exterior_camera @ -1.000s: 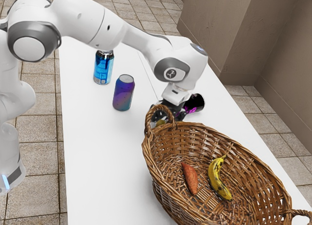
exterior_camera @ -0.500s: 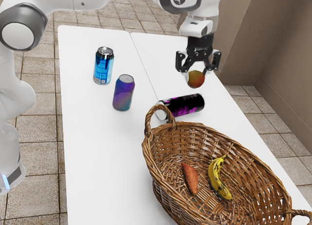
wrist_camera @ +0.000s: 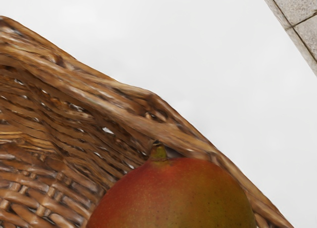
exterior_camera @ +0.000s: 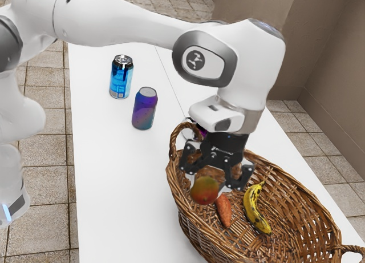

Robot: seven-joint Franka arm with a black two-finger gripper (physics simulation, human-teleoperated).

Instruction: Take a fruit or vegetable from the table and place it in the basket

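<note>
Your claw [exterior_camera: 209, 183] was clamped on the rounded red-and-green mango [exterior_camera: 204, 190], which hung at the upper-left part of the brown woven wicker basket [exterior_camera: 311, 217], right of the frame's centre. In the wrist view, its stubby stem pointed toward the basket's rim; you couldn't tell its full long axis. Inside the basket, you had an orange-brown tapered sweet potato [exterior_camera: 224, 211] just beside a curved yellow spotted banana [exterior_camera: 254, 209]. At the upper left of the frame, a blue can [exterior_camera: 121, 77] and a purple-and-teal can [exterior_camera: 145, 109] stood upright on the white surface [exterior_camera: 114, 189].
</note>
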